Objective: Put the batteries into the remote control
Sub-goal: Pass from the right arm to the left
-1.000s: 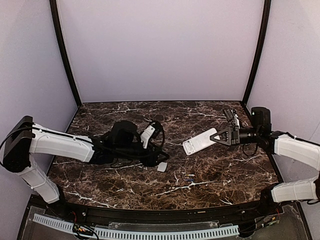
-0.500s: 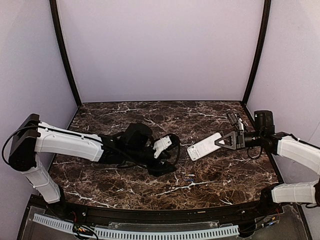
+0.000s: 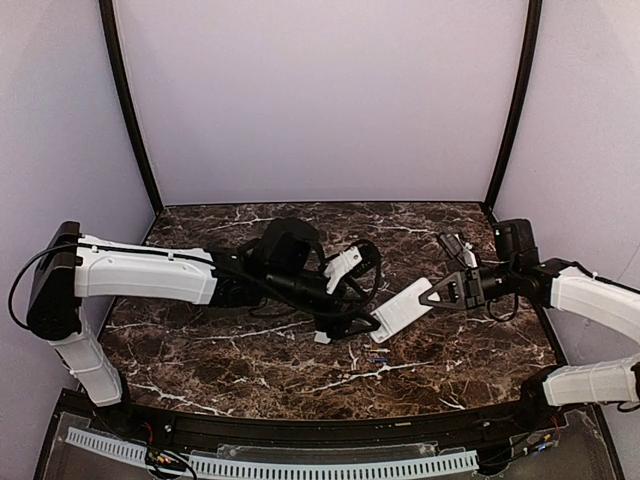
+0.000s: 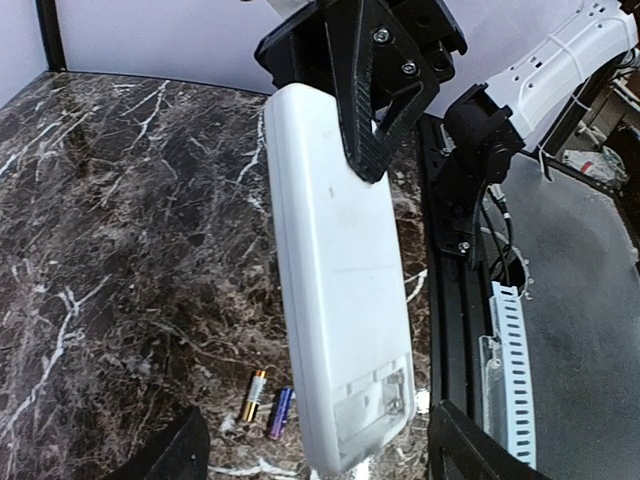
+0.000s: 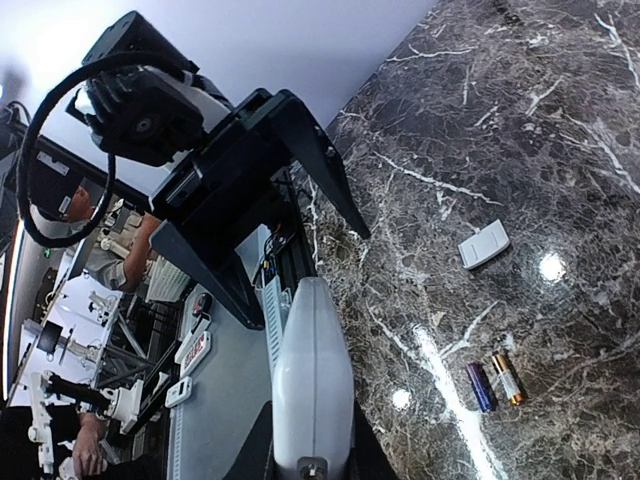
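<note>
The white remote control [image 3: 399, 311] hangs tilted above the table, back side up, with my right gripper [image 3: 434, 292] shut on its upper end. In the left wrist view the remote control [image 4: 335, 250] shows an uncovered, empty battery compartment [image 4: 378, 398] at its lower end. My left gripper [image 4: 320, 445] stands open, one finger on each side of that lower end and apart from it. Two batteries [image 4: 267, 403] lie side by side on the marble, just in front of the remote's tip; they appear as batteries [image 5: 493, 381] in the right wrist view and batteries [image 3: 378, 358] from above.
A small white cover piece [image 3: 322, 337] lies flat on the marble near the left gripper, seen as the cover piece [image 5: 484, 244] from the right wrist. Black frame posts and purple walls enclose the table. A cable tray [image 3: 300, 465] runs along the near edge.
My left arm has swung right across the table to the remote's lower end and its jaws have opened wider. The right gripper has brought the remote toward the near edge.
</note>
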Available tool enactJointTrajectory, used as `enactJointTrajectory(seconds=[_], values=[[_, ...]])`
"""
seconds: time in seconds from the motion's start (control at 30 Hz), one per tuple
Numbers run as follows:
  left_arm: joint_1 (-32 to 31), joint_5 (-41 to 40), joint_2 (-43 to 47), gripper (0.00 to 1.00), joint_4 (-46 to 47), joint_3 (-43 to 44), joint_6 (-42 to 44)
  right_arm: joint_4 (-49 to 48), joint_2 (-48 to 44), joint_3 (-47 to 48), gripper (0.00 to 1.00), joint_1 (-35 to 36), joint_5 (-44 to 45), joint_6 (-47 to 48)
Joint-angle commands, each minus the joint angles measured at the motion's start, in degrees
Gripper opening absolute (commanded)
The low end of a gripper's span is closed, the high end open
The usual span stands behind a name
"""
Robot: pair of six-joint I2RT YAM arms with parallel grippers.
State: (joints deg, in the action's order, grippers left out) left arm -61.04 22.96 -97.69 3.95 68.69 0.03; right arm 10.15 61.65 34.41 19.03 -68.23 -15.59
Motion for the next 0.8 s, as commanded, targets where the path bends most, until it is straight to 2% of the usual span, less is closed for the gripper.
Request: enactJointTrajectory(seconds=[0.0, 0.13, 0.27, 0.33, 0.4, 0.6, 0.7, 0.77], values=[[-0.27, 9.65, -0.65, 0.74, -3.48, 2.18, -4.91, 0.48, -0.73, 3.2, 0.0, 2.81, -1.1, 2.88], [-0.24, 14.3, -0.61, 0.68, -2.96, 2.61, -7.71, 1.05, -0.29, 4.65, 0.0, 6.32, -0.02, 4.0], [-0.28, 17.38, -0.58, 0.57, -1.83, 2.57, -9.98, 2.93, -0.03, 7.14, 0.0, 9.2, 1.4, 6.02], [-0.25, 18.03, -0.51, 0.5, -1.34, 2.33, -10.34, 4.37, 0.29, 8.58, 0.0, 10.11, 1.9, 7.19], [-0.23, 17.64, -0.26, 0.37, -1.16, 1.8, -10.06, 5.83, 0.56, 9.83, 0.0, 10.73, 1.82, 8.58], [-0.22, 17.29, 1.34, 0.14, 3.05, -0.85, -10.87, 7.28, 0.86, 11.61, 0.0, 11.6, 2.28, 10.46], [-0.05, 16.85, 2.28, 0.07, 7.29, -2.51, -12.88, 5.61, 0.46, 12.17, 0.14, 11.58, 2.64, 8.89], [0.48, 16.6, 2.94, 0.03, 11.39, -4.15, -15.06, 2.86, 0.25, 12.13, 0.32, 11.64, 2.6, 6.43]])
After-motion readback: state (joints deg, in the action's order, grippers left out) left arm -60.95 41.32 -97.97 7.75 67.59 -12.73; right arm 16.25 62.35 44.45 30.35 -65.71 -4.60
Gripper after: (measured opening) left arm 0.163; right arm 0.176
